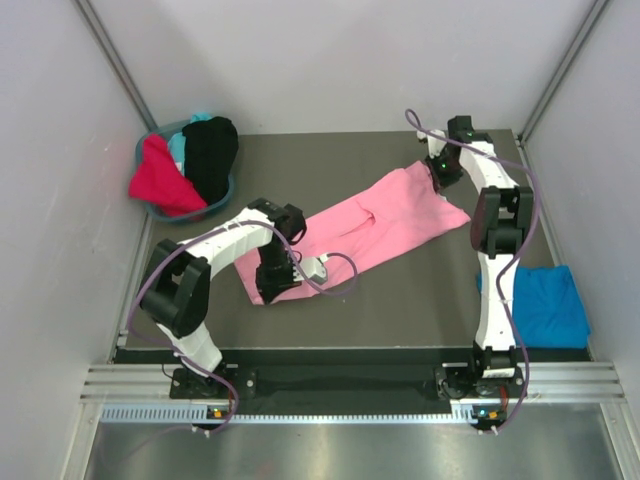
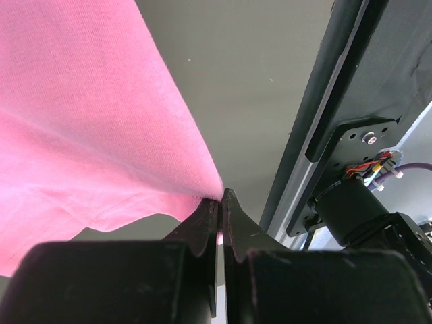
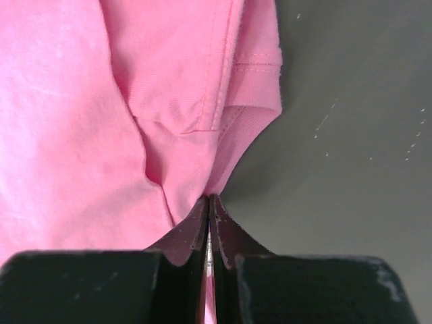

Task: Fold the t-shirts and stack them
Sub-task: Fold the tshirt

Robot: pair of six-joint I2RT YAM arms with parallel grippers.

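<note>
Two pincers, one garment between them.

Top view: light pink cotton t-shirt (image 1: 385,225) lies flat on the dark grey table mat (image 1: 420,300). Its long axis runs on a diagonal, from near-left to far-right. The left pincer (image 1: 274,287) sits at the near-left corner of it and the right pincer (image 1: 438,186) at the far-right end. From here both sets of fingers are masked by their own wrists, so the grip cannot be read. A folded bright blue t-shirt (image 1: 545,305) lies at the mat's right edge, well apart from the pink one and partly behind the right arm. At the far-left corner a round blue-grey plastic basket (image 1: 228,193) holds a red t-shirt (image 1: 165,185), a black t-shirt (image 1: 212,150) and a sliver of a teal t-shirt (image 1: 178,148), bunched together with no outlines clear.

Left wrist view: the left pincer (image 2: 221,200) has its jaws pressed together, pinching the very tip of a corner of the light pink cotton t-shirt (image 2: 81,121). The cloth fans away up and to the left and is cut off by the frame. A black metal rail (image 2: 341,81) crosses at the right.

Right wrist view: the right pincer (image 3: 209,204) has its jaws pressed together on a gathered fold of the light pink cotton t-shirt (image 3: 74,121). A stitched hem edge lies just above the tips. Folds overlap, so sleeve or neck cannot be told apart.
</note>
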